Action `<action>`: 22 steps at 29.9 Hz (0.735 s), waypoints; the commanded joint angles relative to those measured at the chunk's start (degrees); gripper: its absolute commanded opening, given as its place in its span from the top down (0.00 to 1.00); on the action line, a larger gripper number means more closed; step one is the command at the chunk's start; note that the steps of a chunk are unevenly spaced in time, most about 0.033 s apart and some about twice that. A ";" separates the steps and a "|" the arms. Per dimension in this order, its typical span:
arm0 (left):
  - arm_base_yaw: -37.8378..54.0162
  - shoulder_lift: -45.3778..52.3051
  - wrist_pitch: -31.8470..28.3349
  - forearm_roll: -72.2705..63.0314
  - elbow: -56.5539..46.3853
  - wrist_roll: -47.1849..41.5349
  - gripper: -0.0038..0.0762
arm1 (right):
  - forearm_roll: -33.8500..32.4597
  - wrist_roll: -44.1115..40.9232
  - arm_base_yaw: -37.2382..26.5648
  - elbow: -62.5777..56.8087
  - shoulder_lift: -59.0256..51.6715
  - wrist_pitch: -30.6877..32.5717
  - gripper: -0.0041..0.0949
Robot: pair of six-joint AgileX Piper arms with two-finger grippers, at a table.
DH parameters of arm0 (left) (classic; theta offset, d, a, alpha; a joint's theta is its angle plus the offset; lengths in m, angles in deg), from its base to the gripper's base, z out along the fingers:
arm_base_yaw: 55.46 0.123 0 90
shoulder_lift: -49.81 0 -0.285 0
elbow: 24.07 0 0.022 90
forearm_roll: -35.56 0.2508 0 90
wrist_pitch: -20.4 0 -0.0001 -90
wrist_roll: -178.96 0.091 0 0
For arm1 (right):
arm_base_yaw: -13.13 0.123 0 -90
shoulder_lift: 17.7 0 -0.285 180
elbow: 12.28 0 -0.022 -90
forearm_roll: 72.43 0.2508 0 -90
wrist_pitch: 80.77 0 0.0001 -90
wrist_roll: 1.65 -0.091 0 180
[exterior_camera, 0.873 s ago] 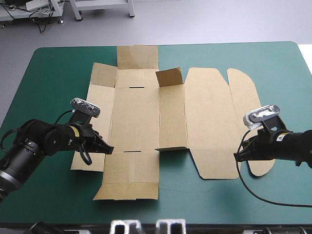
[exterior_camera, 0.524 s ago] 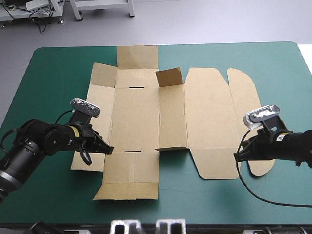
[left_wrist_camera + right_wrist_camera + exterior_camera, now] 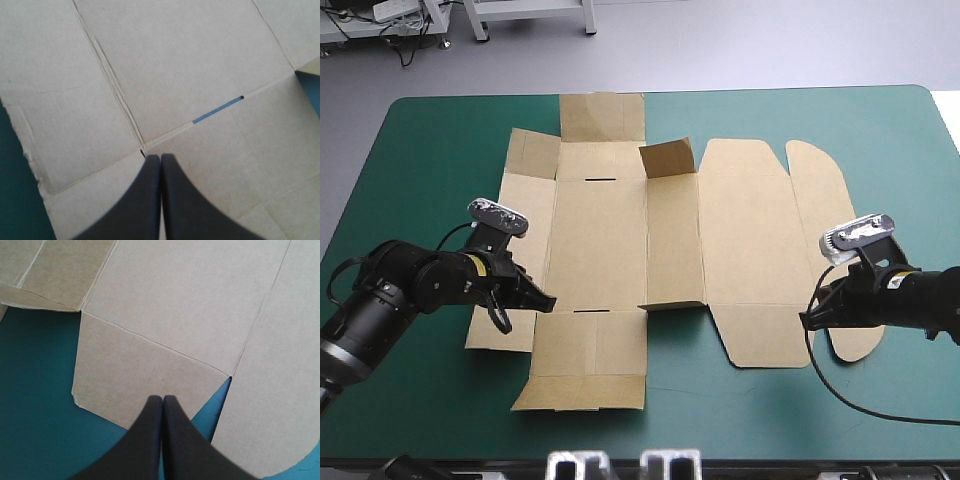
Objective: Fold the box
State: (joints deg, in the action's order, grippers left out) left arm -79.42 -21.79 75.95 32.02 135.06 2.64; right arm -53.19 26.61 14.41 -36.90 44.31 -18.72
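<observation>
- High view: a flat, cut sheet of brown board, the box [image 3: 620, 230], lies unfolded across the middle of the table's teal-green cover [image 3: 420, 150].
- One small square flap [image 3: 668, 158] near the box's far edge stands tilted up. Another small flap, at the near end of the same narrow panel, also stands up. Most other panels lie flat.
- The left gripper [image 3: 548, 303], with two black fin-shaped fingers, sits low over the left part of the box, toward the table's near edge.
- In the left wrist view its fingers are pressed together into one point with nothing between them. The tip is over a spot where several creases meet.
- A narrow slot [image 3: 218, 109] cut in the board lies just ahead of that tip, and the cover shows through it.
- The right gripper [image 3: 804, 322] is at the near right part of the box, beside the long rounded end panel [image 3: 815, 190].
- In the right wrist view its fingers are likewise closed and empty. The tip is at the near edge of a rectangular flap [image 3: 135, 370], beside a wedge of cover between that flap and the rounded panel.
</observation>
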 commanded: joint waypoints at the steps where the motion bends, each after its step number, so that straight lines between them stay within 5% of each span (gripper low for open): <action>1: -0.19 -2.40 -3.92 -1.01 4.01 -0.40 0.95 | 1.33 0.50 0.09 1.19 -0.70 -2.24 0.97; 5: 1.04 -7.80 -4.05 -4.51 8.17 1.60 0.93 | 1.33 0.66 0.09 1.19 -0.70 -2.64 0.97; 13: 20.93 -13.33 6.83 -37.05 11.08 30.47 0.93 | 1.33 0.66 0.09 1.19 -0.70 -3.32 0.97; 22: 43.73 -13.33 17.01 -38.48 11.08 32.89 0.89 | 1.33 0.66 0.09 1.19 -0.70 -5.05 0.97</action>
State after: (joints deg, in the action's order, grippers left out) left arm -39.99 -36.85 89.56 -3.05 144.36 35.11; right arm -53.19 26.61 14.41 -36.90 44.31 -20.96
